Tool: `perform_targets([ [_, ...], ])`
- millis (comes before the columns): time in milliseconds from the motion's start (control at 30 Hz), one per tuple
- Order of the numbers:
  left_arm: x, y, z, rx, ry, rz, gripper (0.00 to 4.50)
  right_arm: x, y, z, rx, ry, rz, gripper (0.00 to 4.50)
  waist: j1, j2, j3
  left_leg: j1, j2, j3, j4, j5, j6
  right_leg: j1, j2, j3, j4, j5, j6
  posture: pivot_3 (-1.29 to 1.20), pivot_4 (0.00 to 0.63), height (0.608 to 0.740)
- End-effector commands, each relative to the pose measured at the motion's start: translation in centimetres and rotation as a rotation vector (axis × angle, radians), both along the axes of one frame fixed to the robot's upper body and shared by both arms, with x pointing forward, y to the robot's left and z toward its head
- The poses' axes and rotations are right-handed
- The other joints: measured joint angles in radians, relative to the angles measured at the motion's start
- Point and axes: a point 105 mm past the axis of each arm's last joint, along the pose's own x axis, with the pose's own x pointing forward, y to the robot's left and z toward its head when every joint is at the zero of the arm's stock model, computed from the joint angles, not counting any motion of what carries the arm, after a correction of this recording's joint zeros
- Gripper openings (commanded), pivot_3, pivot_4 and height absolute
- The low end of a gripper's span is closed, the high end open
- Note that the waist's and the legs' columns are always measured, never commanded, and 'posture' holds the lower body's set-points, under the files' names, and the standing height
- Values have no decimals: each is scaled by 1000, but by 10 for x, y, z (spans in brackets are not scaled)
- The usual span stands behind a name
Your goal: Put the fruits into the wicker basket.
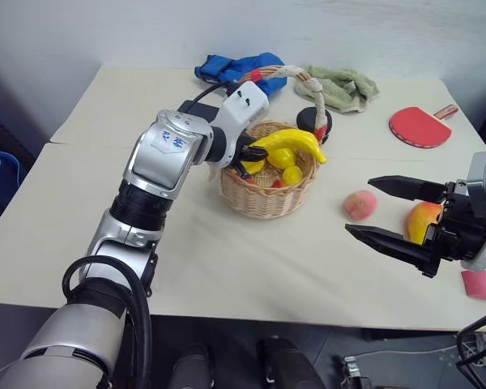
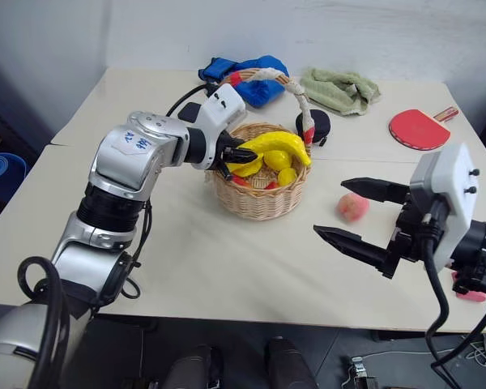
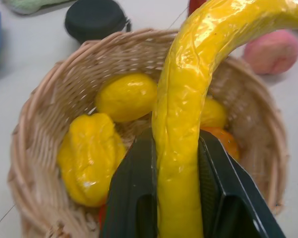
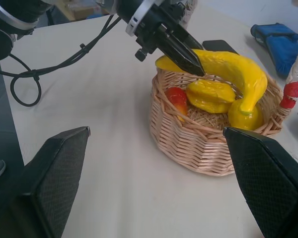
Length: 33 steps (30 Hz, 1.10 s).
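Left claw (image 1: 245,160): clamped one banana (image 1: 296,143) over the wicker basket (image 1: 263,198).
Right claw (image 1: 393,215): spread wide, empty; one peach (image 1: 360,204), one mango (image 1: 422,220) beside it.

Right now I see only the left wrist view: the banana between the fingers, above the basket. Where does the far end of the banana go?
Observer: The banana curves down at its far end, inside the rim of the basket, beside the foot of the handle.
Operator: Besides the peach, which fruit is outside the basket?
Observer: One mango lies on the table, to the right of the peach and close by the right gripper.
Operator: Is the right gripper free?
Observer: Yes. It hovers above the table, open and empty.
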Motion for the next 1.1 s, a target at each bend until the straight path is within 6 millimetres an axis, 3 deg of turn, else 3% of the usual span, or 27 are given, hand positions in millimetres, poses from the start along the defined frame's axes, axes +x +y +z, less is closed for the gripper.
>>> perform_targets([
  [33,-6,4,10,38,-85,-15,2278,1,0,5,11,-33,-1,4500,1,0,0,0,0,0,0,0,0,0,0,0,0,0,0,0,150,740],
  [233,-22,7,17,7,-95,-102,4135,6,-7,0,-13,-24,-25,4500,12,0,0,0,0,0,0,0,0,0,-1,0,0,0,0,0,150,740],
  [467,-64,4,45,-347,-36,-478,4135,53,-44,-17,-76,-11,-287,4500,9,0,0,0,0,1,1,0,0,-1,-1,-1,1,0,0,0,150,740],
  [700,-116,33,17,-205,23,-822,4135,101,-78,-44,-107,51,-514,4500,-16,0,0,3,1,2,0,0,-2,-2,-1,0,7,0,0,0,150,740],
  [833,-112,48,2,-123,-55,-839,4135,126,-79,-71,-83,128,-526,4500,-16,0,0,3,0,3,1,1,-2,-1,-1,0,7,-3,-6,0,150,740],
  [1100,-116,55,11,-235,-25,-849,4135,162,-85,-115,-81,246,-582,4500,-17,0,0,1,0,3,2,0,0,-3,-1,0,8,-3,-6,0,150,740],
])
